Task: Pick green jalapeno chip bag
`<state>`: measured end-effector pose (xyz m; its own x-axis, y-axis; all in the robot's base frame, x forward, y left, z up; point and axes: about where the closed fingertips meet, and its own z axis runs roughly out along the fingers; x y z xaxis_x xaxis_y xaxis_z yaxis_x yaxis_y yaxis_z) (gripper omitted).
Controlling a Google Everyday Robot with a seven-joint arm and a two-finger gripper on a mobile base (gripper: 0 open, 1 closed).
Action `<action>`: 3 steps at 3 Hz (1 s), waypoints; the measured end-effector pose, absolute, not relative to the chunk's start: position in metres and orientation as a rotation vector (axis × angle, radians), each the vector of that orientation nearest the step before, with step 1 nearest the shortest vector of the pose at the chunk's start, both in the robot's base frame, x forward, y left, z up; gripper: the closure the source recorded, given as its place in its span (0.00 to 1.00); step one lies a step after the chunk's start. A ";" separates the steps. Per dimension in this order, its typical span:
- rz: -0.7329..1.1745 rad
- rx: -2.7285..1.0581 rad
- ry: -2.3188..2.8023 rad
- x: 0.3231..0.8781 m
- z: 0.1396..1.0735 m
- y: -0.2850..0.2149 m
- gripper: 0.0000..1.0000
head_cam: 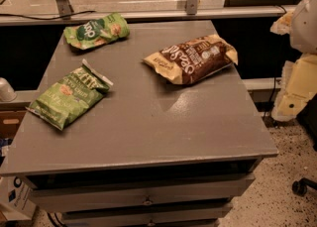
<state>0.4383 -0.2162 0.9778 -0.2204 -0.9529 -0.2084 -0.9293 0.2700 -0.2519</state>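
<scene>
The big green bag [69, 96] lies far left of our gripper [294, 92]; open or closed, we cannot tell. Aim mid-bag.

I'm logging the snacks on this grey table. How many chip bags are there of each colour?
Olive green: 1, the green jalapeno chip bag, front left
Bright green: 1, the bright green bag, back left
Brown and cream: 1, the brown and cream bag, back right
Total: 3 bags
The gripper is partly in view; nothing holds any bag.
</scene>
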 end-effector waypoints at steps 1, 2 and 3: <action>-0.104 -1.721 2.227 0.438 0.978 -0.216 0.00; -0.060 -1.760 2.144 0.438 0.982 -0.189 0.00; 0.031 -1.826 2.005 0.440 0.984 -0.139 0.00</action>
<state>0.4404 -0.1389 0.9837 -0.0436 -0.9457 -0.3222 -0.9551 0.1341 -0.2644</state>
